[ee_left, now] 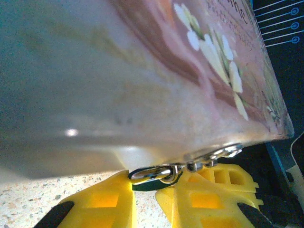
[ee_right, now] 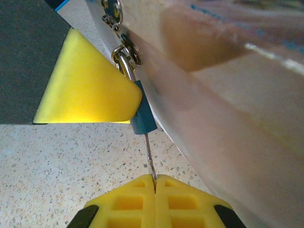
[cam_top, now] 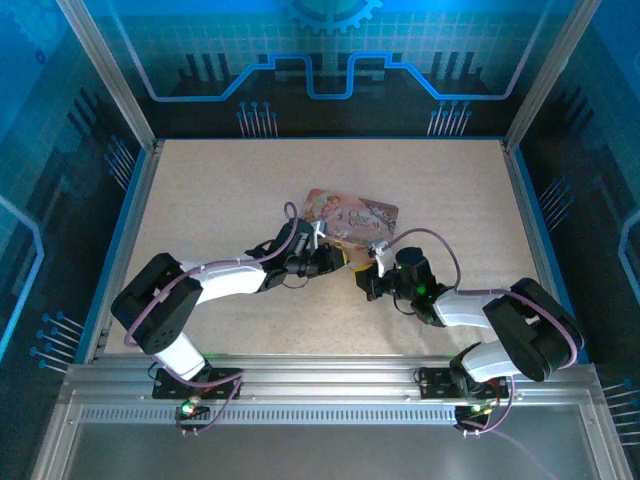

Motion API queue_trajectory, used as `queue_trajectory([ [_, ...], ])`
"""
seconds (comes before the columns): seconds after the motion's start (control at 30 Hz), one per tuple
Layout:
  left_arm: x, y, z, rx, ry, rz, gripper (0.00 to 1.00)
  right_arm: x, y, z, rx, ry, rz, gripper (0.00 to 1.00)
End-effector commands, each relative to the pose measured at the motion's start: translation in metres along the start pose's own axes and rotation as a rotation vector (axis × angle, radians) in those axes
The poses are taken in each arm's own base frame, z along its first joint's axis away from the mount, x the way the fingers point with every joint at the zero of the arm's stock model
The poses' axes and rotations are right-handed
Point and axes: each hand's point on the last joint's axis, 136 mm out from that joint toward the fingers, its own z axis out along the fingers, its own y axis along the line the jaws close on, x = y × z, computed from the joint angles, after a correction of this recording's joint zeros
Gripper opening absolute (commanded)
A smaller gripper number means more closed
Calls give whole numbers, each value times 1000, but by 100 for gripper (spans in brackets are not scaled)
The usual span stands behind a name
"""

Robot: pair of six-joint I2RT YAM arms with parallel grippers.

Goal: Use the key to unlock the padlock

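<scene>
While our left gripper (ee_left: 148, 189) pinches the blue padlock (ee_right: 142, 121) beside the pink tin (cam_top: 352, 212), our right gripper (ee_right: 155, 181) clamps the key (ee_right: 148, 153) touching it.

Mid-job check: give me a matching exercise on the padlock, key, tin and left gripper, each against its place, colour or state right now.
Things:
1. padlock
2. key
3. tin
4. left gripper

Place, colour or state:
A. pink, with an illustrated lid
B. pinched in the shut right gripper
C. blue body, hanging from the tin's hasp rings
D. yellow fingers closed on either side of the padlock

Pairs: 1-C, 2-B, 3-A, 4-D
</scene>
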Motion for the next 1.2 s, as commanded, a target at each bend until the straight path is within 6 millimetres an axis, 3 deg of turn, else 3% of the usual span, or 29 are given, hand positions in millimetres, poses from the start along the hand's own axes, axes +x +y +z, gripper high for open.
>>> queue_trajectory([
  [0.0, -10, -34, -9, 89, -19, 29, 21, -18, 5, 2, -35, -53, -14, 0],
  [0.87, -10, -38, -11, 98, -15, 28, 20, -28, 5, 12, -50, -79, -25, 0],
  [1.17, -9, -38, -11, 98, -9, 29, 20, -45, 8, 17, -74, -114, -36, 0],
])
